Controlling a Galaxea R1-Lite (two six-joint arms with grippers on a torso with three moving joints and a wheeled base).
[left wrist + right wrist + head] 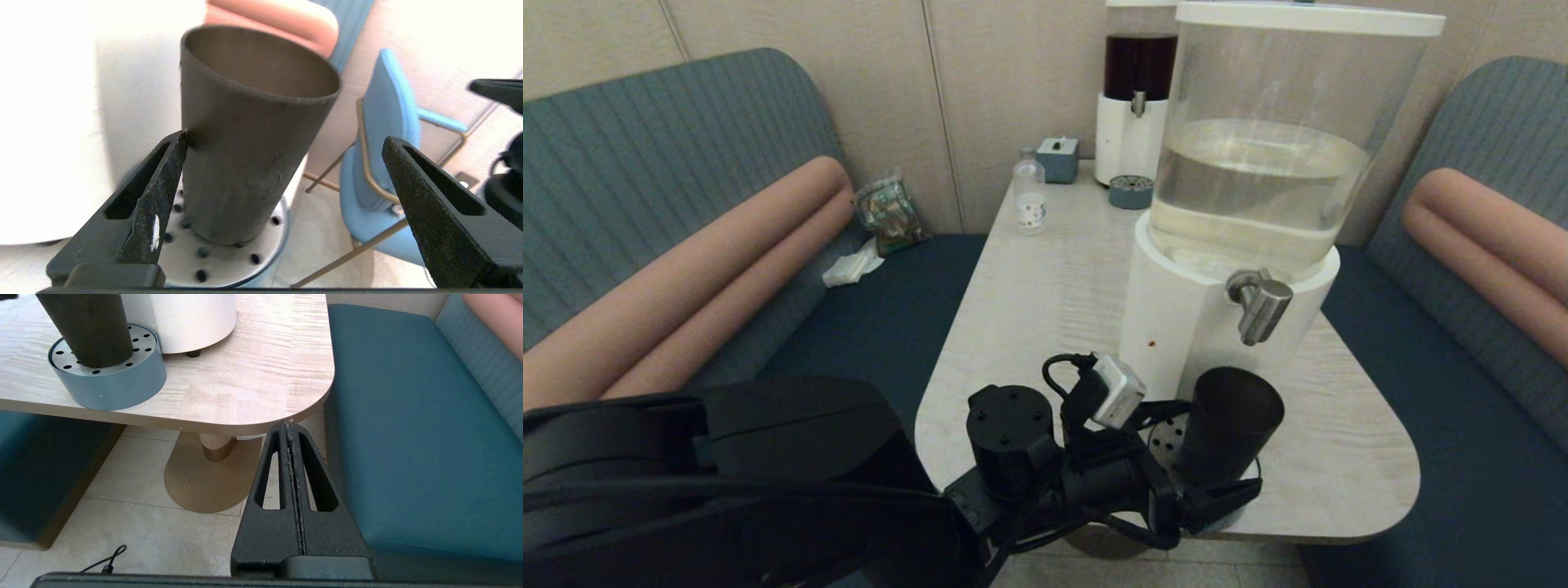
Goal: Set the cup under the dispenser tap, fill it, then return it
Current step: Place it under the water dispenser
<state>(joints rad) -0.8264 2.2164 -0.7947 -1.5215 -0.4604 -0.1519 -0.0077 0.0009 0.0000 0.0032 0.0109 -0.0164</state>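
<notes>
The dark tapered cup (1229,425) (245,155) (88,330) stands on a round grey-blue perforated drip tray (1166,433) (229,265) (110,384) against the white base of the big clear dispenser (1258,204). Its brushed-silver tap (1260,305) hangs just above the cup's rim. My left gripper (1209,490) (284,138) is open around the cup; one finger (163,183) touches its side, the other finger (425,196) stands well clear. My right gripper (289,424) is shut on nothing, parked low beside the table's front corner.
At the back of the table (1045,286) stand a dark-liquid dispenser (1139,73), a second drip tray (1131,192), a small clear bottle (1029,196) and a grey box (1058,158). Teal benches flank the table. The drip tray sits near the table's front edge.
</notes>
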